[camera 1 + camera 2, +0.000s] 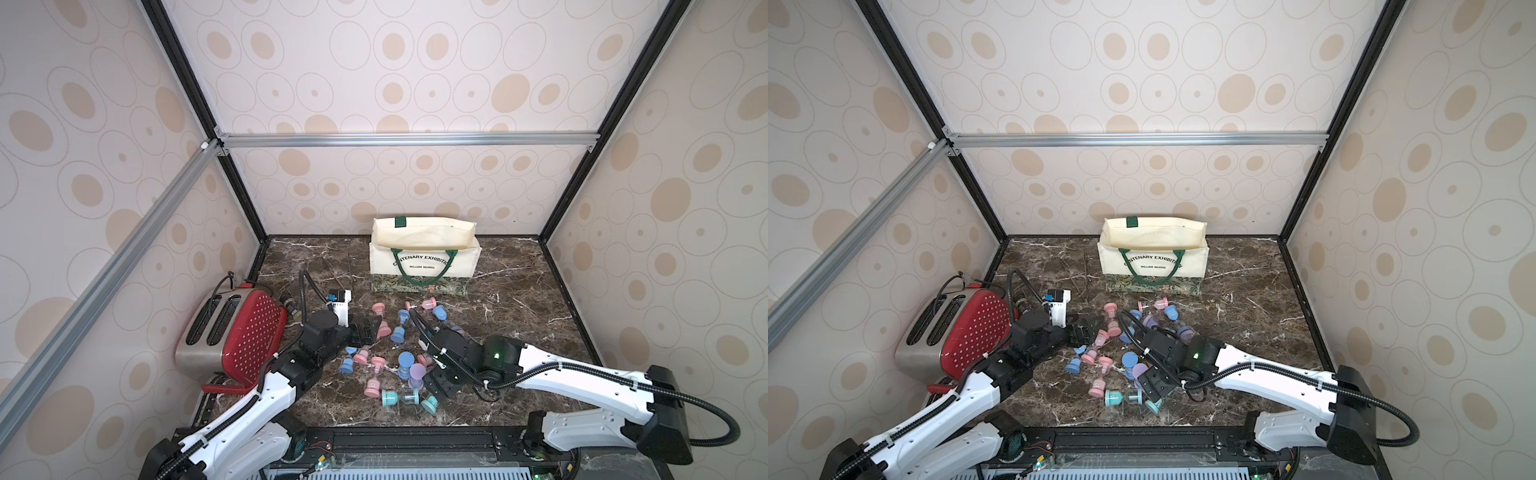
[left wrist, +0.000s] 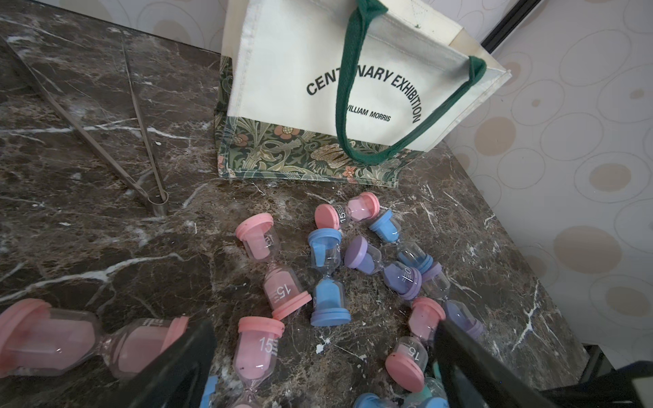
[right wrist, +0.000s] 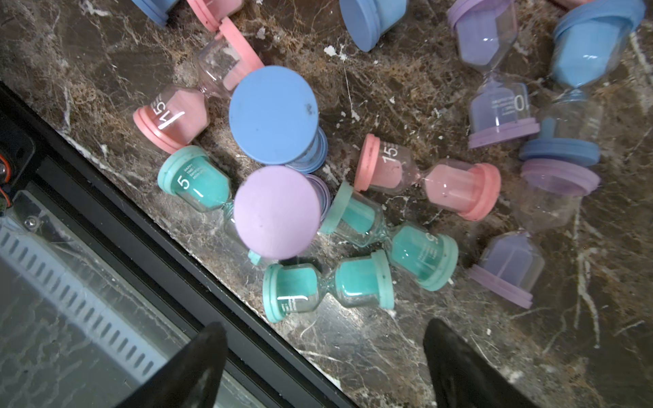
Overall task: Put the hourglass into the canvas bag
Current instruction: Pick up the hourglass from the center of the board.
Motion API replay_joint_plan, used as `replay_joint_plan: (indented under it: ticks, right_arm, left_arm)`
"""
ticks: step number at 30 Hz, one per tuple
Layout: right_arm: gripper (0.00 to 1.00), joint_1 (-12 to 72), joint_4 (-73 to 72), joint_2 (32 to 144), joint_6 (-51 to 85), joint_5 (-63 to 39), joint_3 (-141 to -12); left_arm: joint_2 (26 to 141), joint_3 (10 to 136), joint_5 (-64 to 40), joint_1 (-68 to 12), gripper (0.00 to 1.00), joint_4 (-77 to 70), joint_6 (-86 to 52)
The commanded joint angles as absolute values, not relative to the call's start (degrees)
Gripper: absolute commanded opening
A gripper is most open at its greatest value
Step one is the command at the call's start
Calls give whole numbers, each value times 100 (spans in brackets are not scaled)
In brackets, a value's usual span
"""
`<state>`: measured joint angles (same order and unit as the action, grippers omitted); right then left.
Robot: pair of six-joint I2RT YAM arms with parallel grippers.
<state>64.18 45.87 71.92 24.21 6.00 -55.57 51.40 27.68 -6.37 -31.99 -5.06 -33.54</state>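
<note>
The right gripper [image 3: 325,326] is released, its jaws spread wide with nothing between them. It hangs low over the near edge of the marble table [image 1: 519,316], lower centre in both top views. In the wrist view a teal hourglass [image 3: 328,286] lies on its side just ahead of the fingertips, with two more teal ones close by. A lilac-capped hourglass [image 3: 277,212] and a blue-capped hourglass [image 3: 274,114] stand upright side by side.

The left gripper [image 2: 325,325] is also spread and grasps nothing. A pink hourglass [image 2: 259,349] marked 15 lies on the table well below the raised fingers.

The hourglasses [image 1: 398,334] are pink, blue, lilac and teal. They are scattered on the marble at the centre of both top views, between the two arms, and most are lying down.

The canvas bag [image 1: 424,257] stands upright with its mouth open at the back of the table against the rear wall, just above the scatter in the frame. A green handle hangs over the print. The nearest hourglasses lie just in front of its floral base.

A red toaster [image 1: 232,332] sits at the left of the frame. Metal tongs [image 2: 141,141] lie flat near the bag.
</note>
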Motion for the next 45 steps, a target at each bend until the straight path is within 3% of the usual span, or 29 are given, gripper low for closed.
replay_joint_plan:
  ticks: [1, 20, 28, 34, 37, 45]
  right_arm:
    - [84, 6545, 4364, 7450, 2481, 610, -5711]
    - [57, 6634, 3806, 8386, 2394, 734, -5866]
    - [54, 6642, 3721, 8586, 2305, 829, -5908]
    - [44, 6636, 3760, 8771, 2250, 852, -6011]
    - [33, 6632, 3814, 8758, 2232, 841, -6033]
    - [27, 6633, 4013, 8615, 2346, 978, -6145]
  left_arm:
    - [5015, 2830, -405, -3261, 97, -471, -3542]
    - [4734, 2944, -518, -3261, 98, -219, -3520]
    - [4780, 2997, -592, -3260, 97, -176, -3533]
    - [4720, 3039, -575, -3266, 97, -99, -3524]
    - [4683, 3075, -534, -3254, 97, -20, -3515]
    - [4537, 3163, -396, -3260, 97, 61, -3520]
